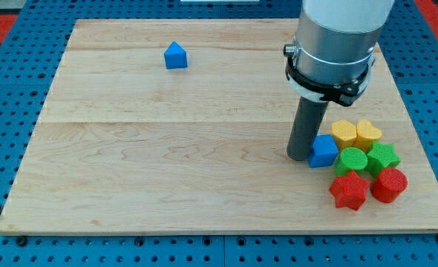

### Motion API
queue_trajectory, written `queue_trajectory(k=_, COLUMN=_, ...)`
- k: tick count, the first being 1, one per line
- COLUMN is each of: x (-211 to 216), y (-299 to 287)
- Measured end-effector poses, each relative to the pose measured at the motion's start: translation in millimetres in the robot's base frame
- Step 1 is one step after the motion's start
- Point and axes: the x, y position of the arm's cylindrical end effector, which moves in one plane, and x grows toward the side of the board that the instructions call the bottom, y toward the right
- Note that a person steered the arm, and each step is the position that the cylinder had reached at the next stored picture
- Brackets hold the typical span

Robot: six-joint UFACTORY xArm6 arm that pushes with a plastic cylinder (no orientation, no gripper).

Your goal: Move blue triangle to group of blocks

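Observation:
A blue triangle [176, 55] lies alone near the view's top left of the wooden board [167, 163]. A group of blocks sits at the view's right: a blue cube [324, 151], a yellow hexagon [344, 133], a yellow heart [367, 133], a green cylinder [351, 160], a green star [383, 157], a red star [349, 190] and a red cylinder [389, 185]. My tip [301, 156] rests on the board just left of the blue cube, touching or nearly touching it, far from the blue triangle.
The arm's grey body [336, 44] hangs over the board's top right. The board lies on a blue pegboard surface [11, 89], with its edges all around.

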Motion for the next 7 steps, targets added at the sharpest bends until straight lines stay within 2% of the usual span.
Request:
queue_trajectory(k=1, x=0, y=-29)
queue_trajectory(k=2, x=-8, y=-131)
queue_trajectory(k=4, x=-91, y=-298)
queue_trajectory(k=5, x=-145, y=-330)
queue_trajectory(k=6, x=-198, y=-319)
queue_trajectory(k=7, x=-231, y=-258)
